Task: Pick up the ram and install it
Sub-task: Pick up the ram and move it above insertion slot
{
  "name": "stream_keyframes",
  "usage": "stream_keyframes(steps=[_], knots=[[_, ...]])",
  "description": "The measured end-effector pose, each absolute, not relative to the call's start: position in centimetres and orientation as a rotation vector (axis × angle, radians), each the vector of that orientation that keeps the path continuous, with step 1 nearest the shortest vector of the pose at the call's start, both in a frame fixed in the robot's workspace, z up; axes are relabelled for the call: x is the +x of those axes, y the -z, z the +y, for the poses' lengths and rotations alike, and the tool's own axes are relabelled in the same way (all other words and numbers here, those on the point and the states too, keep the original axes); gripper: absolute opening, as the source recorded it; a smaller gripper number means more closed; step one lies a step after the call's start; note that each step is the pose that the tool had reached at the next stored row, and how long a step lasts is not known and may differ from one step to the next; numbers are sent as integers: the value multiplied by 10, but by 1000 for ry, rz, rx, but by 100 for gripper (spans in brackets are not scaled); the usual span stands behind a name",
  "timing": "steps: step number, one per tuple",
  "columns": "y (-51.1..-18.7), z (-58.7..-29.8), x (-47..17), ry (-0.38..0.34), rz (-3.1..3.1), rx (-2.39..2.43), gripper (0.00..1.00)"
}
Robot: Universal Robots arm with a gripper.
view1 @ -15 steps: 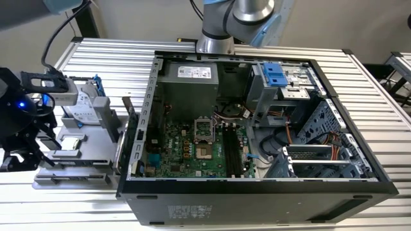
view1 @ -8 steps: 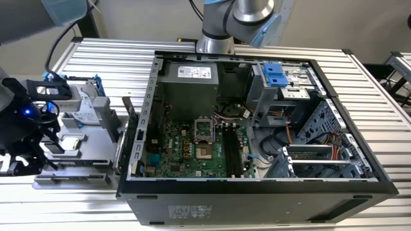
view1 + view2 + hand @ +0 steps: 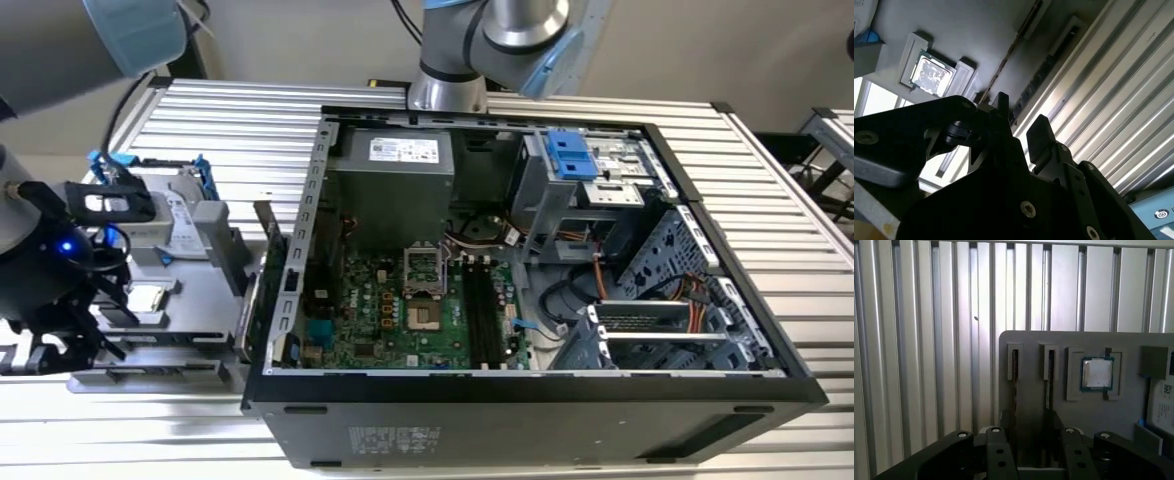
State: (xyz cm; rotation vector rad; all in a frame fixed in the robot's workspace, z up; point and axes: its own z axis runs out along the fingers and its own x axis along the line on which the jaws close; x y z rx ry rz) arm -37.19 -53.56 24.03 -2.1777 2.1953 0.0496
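Two thin dark ram sticks [image 3: 1015,371] [image 3: 1049,380] stand on edge in slots of a grey holder tray [image 3: 1029,342]; in the second wrist view one ram stick [image 3: 1006,56] appears as a thin line. My gripper [image 3: 1031,432] hangs just over the tray with its black fingers [image 3: 1002,440] apart and nothing between them. Both sticks run toward the gap between the fingers. In the exterior view the gripper [image 3: 60,335] is at the exterior view's left, beside the open computer case [image 3: 534,385]. The motherboard's black slots [image 3: 486,318] lie inside the case.
A small square silver processor chip [image 3: 1097,373] sits in the same tray next to the sticks. A silver drive in a blue bracket [image 3: 174,215] lies on the tray further back. The table [image 3: 240,120] is ribbed metal. Cables and a drive cage [image 3: 667,320] crowd the case's right side.
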Motion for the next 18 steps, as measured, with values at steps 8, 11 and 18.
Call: stream_keyframes(steps=[8, 11, 18], knots=[[-226, -537, -372, -51, 2196, -2178, 100], [-220, -538, -372, -52, 2196, -2178, 100], [-208, -540, -372, -52, 2196, -2178, 100]])
